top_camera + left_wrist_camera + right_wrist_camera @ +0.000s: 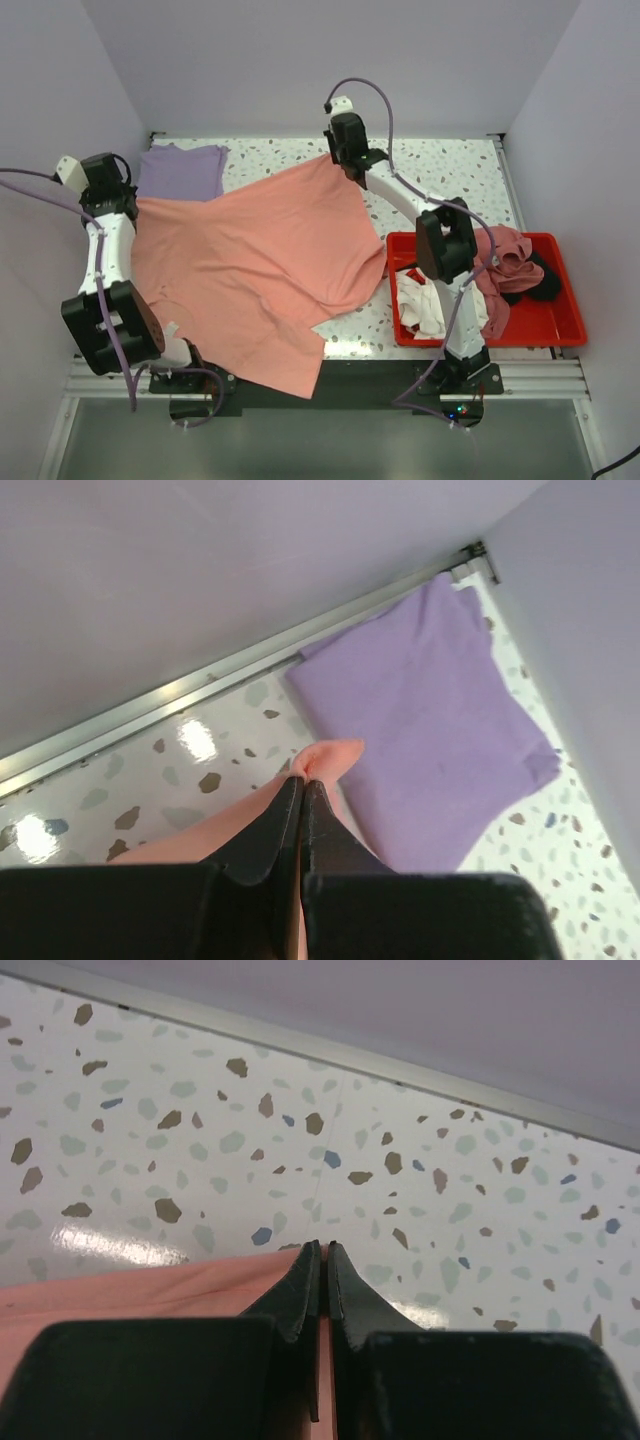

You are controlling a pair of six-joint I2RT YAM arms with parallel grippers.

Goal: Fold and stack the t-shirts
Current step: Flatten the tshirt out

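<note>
The white speckled terrazzo tabletop [450, 165] carries all items. The large salmon-pink cotton t-shirt [250, 260] is spread across the left and centre of the tabletop, and its near hem hangs over the near edge. The red rectangular plastic bin [565, 325] stands at the right side of the tabletop, just beside this t-shirt. The folded lavender-purple cotton t-shirt [180, 170] lies flat in the far left corner, with its near edge next to the salmon-pink fabric. Inside the bin lie a crumpled white garment [420, 305] at the left end, a dusty pink garment [505, 255] at the far side and a black garment [545, 280] beside it. The left tool [302, 780] is clenched on the far-left corner of the salmon-pink t-shirt, and a nub of fabric protrudes past its fingertips. The right tool [324, 1250] is clenched on the far-right corner of the same t-shirt, with fabric pinched between its fingers above bare tabletop
</note>
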